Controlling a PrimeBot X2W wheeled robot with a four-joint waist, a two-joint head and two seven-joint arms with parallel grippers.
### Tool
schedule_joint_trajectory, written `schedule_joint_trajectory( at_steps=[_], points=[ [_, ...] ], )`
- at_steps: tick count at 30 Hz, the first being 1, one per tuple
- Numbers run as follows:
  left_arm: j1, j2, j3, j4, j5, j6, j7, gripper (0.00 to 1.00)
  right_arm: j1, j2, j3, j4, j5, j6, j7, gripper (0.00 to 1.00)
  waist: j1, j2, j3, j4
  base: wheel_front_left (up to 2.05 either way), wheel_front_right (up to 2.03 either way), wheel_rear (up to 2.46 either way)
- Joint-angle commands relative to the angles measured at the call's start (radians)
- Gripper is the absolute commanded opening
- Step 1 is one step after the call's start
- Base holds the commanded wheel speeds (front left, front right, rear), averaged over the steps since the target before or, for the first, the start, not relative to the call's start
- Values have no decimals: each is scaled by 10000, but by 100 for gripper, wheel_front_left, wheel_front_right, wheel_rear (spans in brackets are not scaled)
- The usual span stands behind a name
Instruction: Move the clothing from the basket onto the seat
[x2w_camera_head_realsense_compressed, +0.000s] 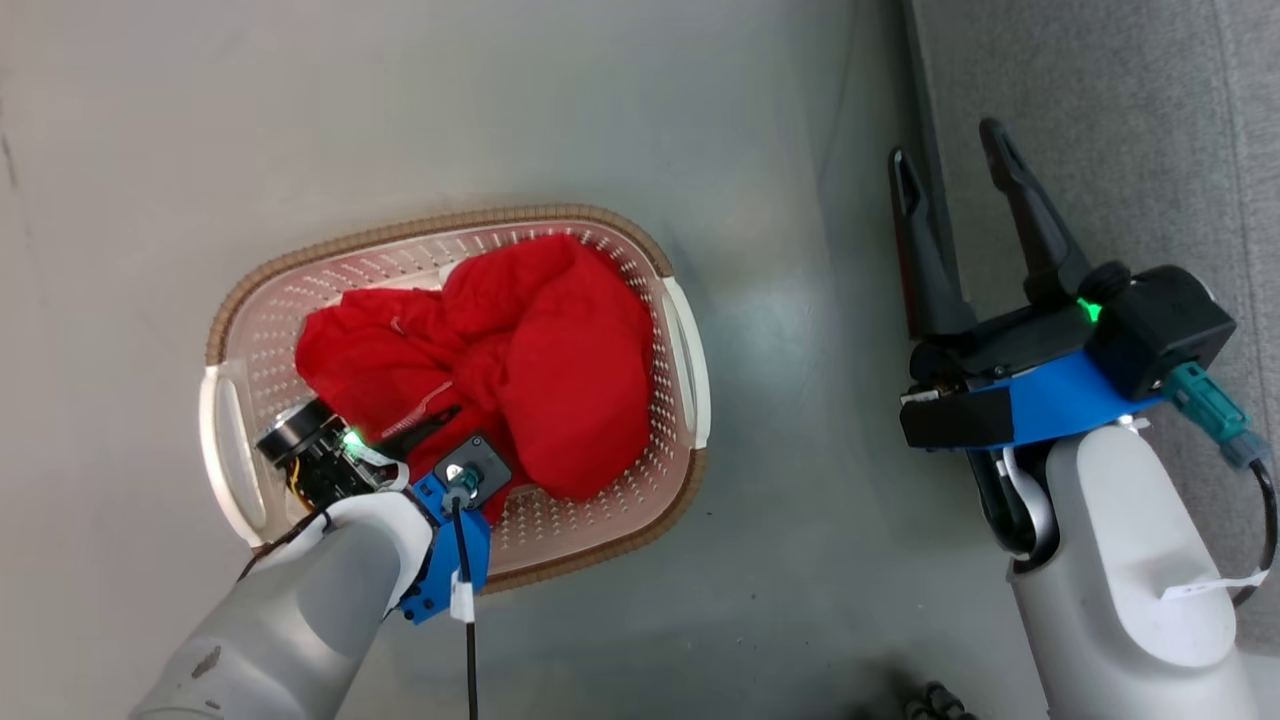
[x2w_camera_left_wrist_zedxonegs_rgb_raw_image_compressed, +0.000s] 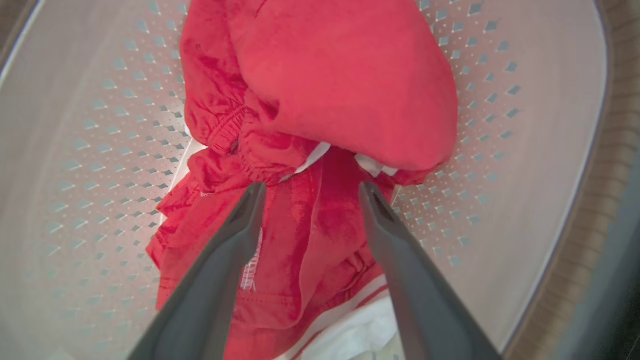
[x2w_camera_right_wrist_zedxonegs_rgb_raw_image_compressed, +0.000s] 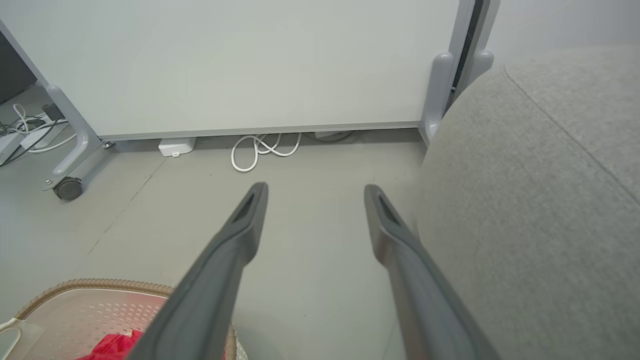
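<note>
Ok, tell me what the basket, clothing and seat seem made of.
Basket: probably cream moulded plastic, smooth, walls punched with small holes; the brown rim has a woven look.
Clothing: soft red fabric, plush sheen, stitched seams.
Seat: grey woven upholstery, matte, with a seam.

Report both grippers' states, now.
Left gripper: open over the clothing in the basket, gripping nothing.
Right gripper: open, empty, beside the seat.
</note>
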Motion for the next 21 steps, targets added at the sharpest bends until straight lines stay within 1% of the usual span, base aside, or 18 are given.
schedule_joint_trajectory(
  at_steps=[1,11,21],
  points=[
    [-284,20,-144,55,-81,-7,69,100,-224,-41,-7,-56,-19,5,-39,100,-2,0,306,-35,0,0,0],
    [-1056,285,-1261,392,-594,-8,982,100,-619,-42,-36,-335,-40,5,-39,100,-2,0,1269,-238,0,0,0],
    [-1700,549,-1562,559,-988,-8,1665,100,-693,-42,-243,-707,47,5,-39,100,-2,0,2041,-471,0,0,0]
  ],
)
